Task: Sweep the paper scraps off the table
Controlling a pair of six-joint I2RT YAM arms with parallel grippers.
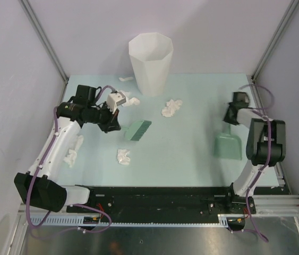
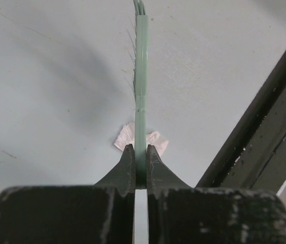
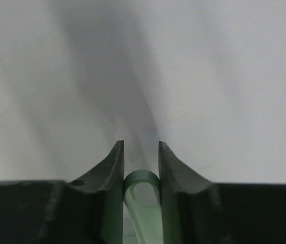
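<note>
Barely begun. Left pincer [image 2: 140,152] clamped on green brush [image 2: 141,76]. Right pincer [image 3: 141,150] closed on dustpan handle [image 3: 141,189]; dustpan [image 1: 228,146] at 4 o'clock on table [image 1: 191,159], nothing in it. Paper scraps [image 1: 171,108] all loose on table, from 8 round to 12 o'clock. All sweeping left to do.

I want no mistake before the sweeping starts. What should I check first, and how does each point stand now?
1. The left claw grips the brush: ok.
2. The right claw is closed on the dustpan handle: ok.
3. Dustpan lip flat on the table: cannot tell.
4. A paper scrap close to the brush: ok.
5. The bin stands upright: ok.
6. Table free of scraps: not ok, several lie on it.
</note>
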